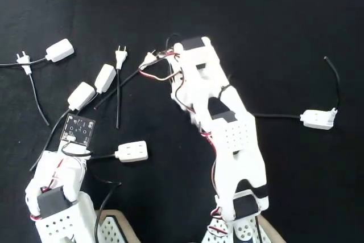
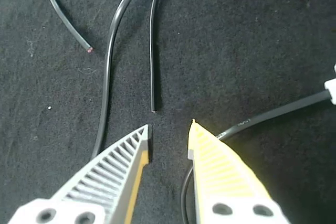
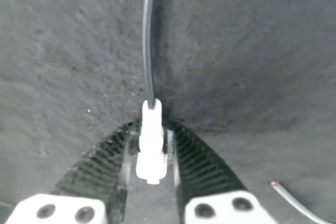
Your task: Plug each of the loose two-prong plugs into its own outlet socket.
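Your right gripper (image 3: pixel 151 129) sits closest, jaws pinched shut on a white plug (image 3: pixel 151 148), whose black cord (image 3: pixel 149 35) trails away across the black cloth (image 3: pixel 252 51). Seen from above, you hold that plug near the far middle of the table, just beside a second plug (image 1: pixel 120 56) lying loose. Your left gripper (image 2: pixel 170 126) hangs over the cloth, jaws spread apart and empty, a cord end (image 2: pixel 153 109) just ahead. Near it lie a white socket (image 1: pixel 132 151) and a pair of sockets (image 1: pixel 105 77) close together.
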`<action>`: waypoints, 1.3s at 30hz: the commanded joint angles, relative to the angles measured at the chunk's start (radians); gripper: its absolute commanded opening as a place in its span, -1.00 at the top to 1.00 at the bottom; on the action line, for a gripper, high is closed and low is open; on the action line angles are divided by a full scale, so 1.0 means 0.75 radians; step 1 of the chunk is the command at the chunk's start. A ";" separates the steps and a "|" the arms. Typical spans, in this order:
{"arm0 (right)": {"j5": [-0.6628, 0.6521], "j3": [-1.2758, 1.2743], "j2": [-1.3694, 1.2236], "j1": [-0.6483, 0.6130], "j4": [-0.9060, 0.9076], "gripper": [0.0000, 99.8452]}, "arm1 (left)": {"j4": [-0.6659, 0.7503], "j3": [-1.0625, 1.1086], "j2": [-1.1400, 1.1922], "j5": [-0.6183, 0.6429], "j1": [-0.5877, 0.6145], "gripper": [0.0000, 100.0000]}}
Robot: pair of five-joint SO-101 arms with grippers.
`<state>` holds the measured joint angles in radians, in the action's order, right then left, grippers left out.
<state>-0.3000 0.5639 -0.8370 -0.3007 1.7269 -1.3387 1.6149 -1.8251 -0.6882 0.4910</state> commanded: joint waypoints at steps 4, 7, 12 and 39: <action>0.108 0.191 0.298 -0.043 0.039 0.98 | -0.020 0.011 0.000 -0.016 -0.013 0.74; 0.166 0.230 0.472 -0.100 0.035 0.98 | -0.012 0.011 0.000 -0.014 -0.030 0.74; 0.293 0.234 0.744 -0.256 -0.057 0.98 | -0.016 -0.024 0.000 -0.012 -0.132 0.74; 0.499 -1.779 2.689 -0.403 -1.199 0.98 | 0.452 -0.420 0.000 0.869 -0.965 0.48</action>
<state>0.0637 -0.4902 1.0073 -0.5846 1.0779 -1.0242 1.3495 -1.8236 -0.0453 -0.1534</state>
